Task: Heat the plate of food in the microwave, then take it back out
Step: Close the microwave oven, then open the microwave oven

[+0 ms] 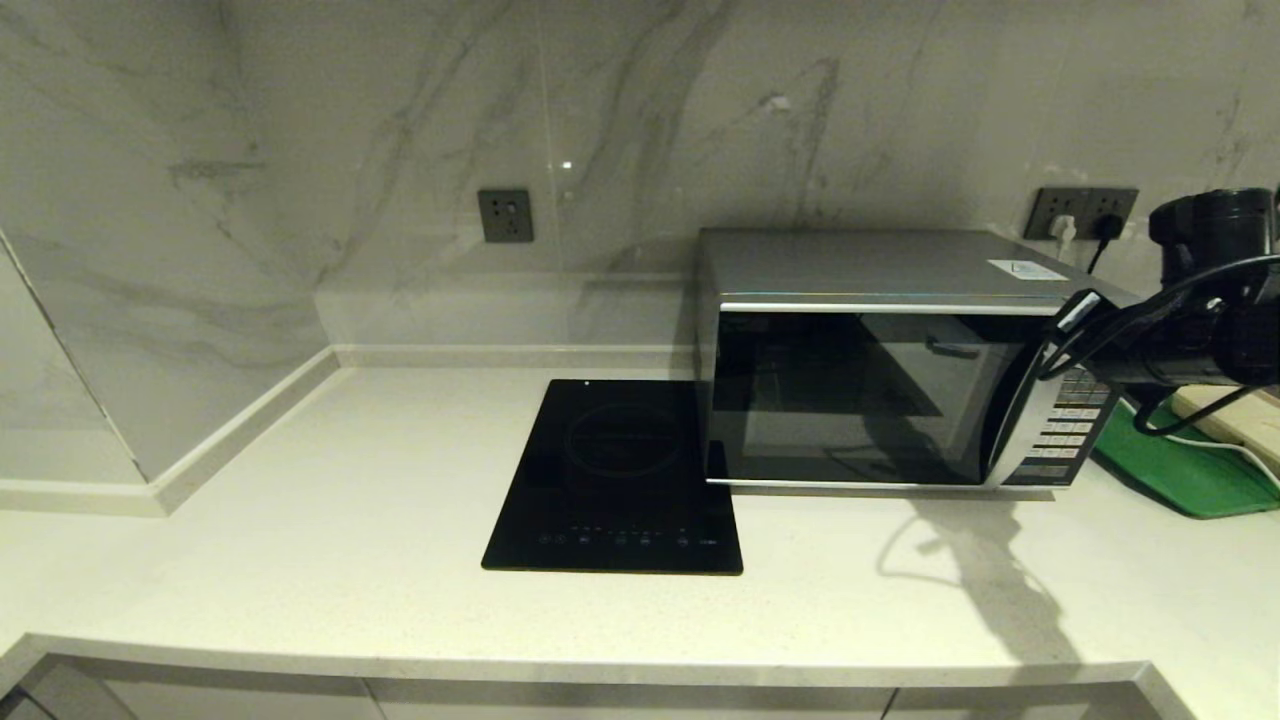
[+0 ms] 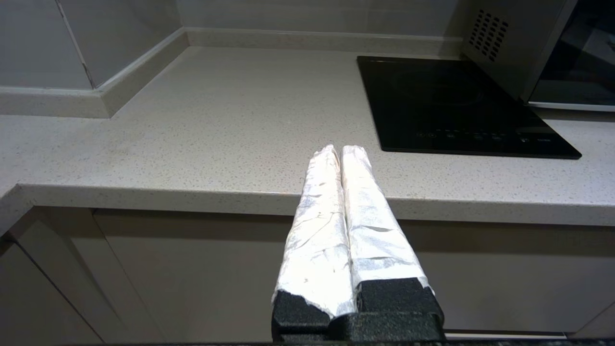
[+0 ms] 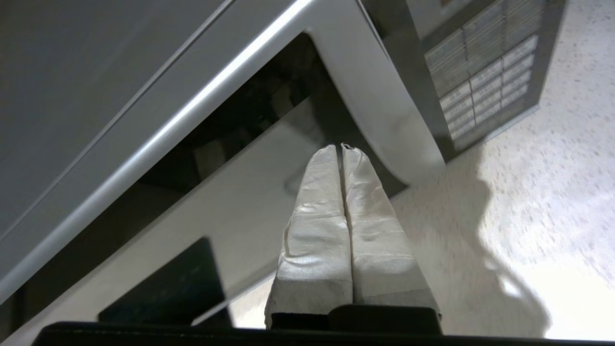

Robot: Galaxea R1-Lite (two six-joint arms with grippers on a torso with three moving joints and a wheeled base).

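The silver microwave (image 1: pixel 870 400) stands on the counter with its dark glass door closed. The plate of food shows in no view. My right gripper (image 3: pixel 340 146) is shut and empty. It is held just in front of the door's curved silver trim (image 3: pixel 384 105), beside the keypad (image 3: pixel 485 81). In the head view the right arm (image 1: pixel 1180 345) reaches in from the right at the microwave's upper right corner. My left gripper (image 2: pixel 340 149) is shut on nothing and sits low, in front of the counter's front edge, out of the head view.
A flat black induction cooktop (image 1: pixel 620 480) lies left of the microwave, touching its side. A green tray (image 1: pixel 1190 470) and a cream slab (image 1: pixel 1235 420) sit to the right, behind my right arm. Wall sockets (image 1: pixel 505 215) are set in the marble backsplash.
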